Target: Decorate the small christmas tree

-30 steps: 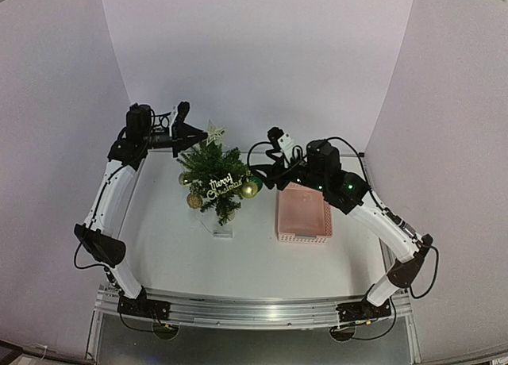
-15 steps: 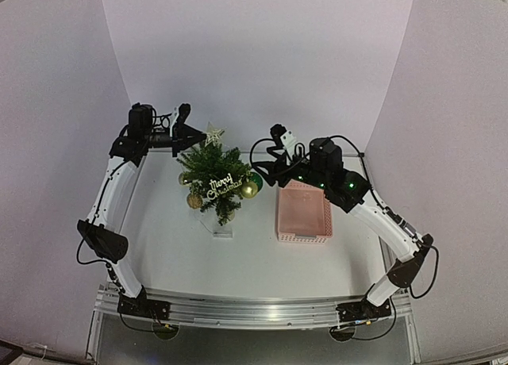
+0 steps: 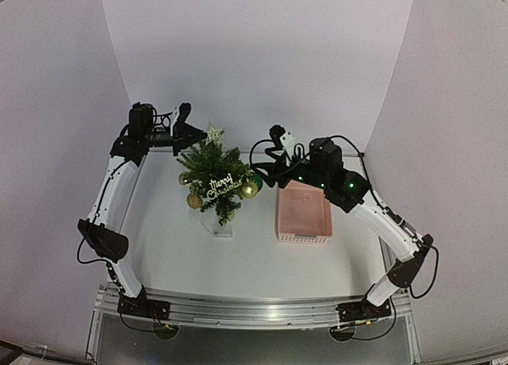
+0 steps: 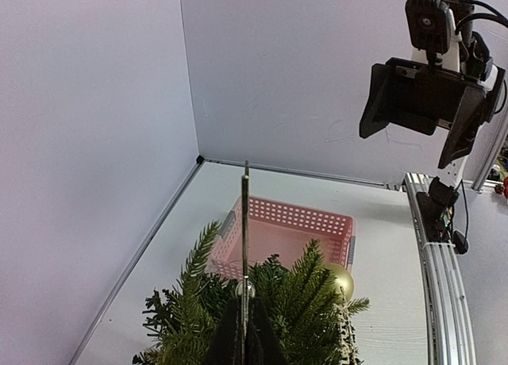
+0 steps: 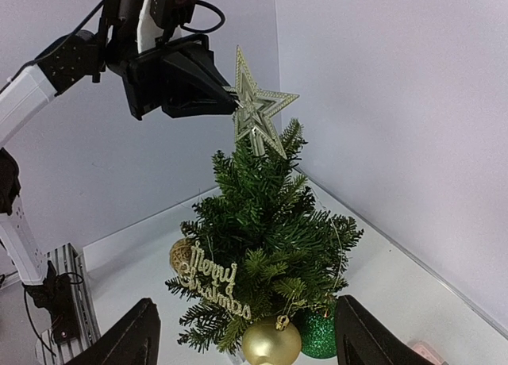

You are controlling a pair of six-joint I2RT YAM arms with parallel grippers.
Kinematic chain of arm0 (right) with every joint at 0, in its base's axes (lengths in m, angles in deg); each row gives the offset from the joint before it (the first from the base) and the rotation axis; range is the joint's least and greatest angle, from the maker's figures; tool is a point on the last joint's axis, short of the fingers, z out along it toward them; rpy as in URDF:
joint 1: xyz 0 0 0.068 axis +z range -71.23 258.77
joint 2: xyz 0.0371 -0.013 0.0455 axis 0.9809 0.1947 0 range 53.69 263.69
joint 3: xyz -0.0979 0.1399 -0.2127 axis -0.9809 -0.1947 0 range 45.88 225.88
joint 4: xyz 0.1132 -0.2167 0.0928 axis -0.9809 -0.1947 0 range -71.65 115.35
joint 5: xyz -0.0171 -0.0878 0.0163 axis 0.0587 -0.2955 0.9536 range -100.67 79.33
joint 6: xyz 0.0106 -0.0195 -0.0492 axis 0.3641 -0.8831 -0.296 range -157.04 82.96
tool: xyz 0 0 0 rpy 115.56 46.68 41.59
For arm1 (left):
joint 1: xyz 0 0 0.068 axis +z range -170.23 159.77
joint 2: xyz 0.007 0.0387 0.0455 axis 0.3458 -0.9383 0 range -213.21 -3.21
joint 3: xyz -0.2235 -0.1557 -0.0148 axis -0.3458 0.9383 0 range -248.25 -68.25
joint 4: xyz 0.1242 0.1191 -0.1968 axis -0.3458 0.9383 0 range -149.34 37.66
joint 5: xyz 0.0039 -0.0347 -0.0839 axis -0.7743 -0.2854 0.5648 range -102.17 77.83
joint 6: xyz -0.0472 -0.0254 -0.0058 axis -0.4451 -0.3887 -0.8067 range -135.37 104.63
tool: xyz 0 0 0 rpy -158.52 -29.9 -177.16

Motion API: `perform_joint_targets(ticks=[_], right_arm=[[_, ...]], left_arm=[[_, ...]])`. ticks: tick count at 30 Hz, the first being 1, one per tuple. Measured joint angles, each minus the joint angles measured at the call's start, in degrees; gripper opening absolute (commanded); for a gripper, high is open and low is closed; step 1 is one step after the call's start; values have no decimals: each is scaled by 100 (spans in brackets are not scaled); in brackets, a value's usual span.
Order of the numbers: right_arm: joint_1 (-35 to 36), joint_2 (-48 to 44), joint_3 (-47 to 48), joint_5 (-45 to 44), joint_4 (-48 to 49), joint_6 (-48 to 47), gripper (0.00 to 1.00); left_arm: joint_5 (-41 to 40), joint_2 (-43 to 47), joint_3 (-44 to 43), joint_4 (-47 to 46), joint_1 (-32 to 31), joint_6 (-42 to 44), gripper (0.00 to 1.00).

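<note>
The small christmas tree (image 3: pixel 214 178), standing at about 9 o'clock from the pink basket (image 3: pixel 304 236), is already carrying gold baubles (image 3: pixel 249 190), a green bauble (image 5: pixel 317 335) and a "Merry Christmas" sign (image 3: pixel 225 182), so the task is looking nearly finished. The left gripper (image 5: pixel 226 101) is pinching the star (image 5: pixel 258 107) tightly at the tree's tip, and releasing it is probably all that is remaining, while the right gripper (image 5: pixel 248 333) is waiting wide and empty. Compared with one second ago, the star is sitting in the same place and both arms are differing only slightly in posture.
</note>
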Motion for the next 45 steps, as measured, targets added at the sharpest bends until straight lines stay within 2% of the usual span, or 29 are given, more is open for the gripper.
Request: perform_joint_targets(ticks=[37, 45], right_arm=[[0, 0, -85, 39, 44, 2, 72], [0, 0, -85, 39, 44, 2, 72]], left_arm=[[-110, -190, -173, 717, 0, 625, 0], [-40, -190, -216, 708, 0, 535, 0]])
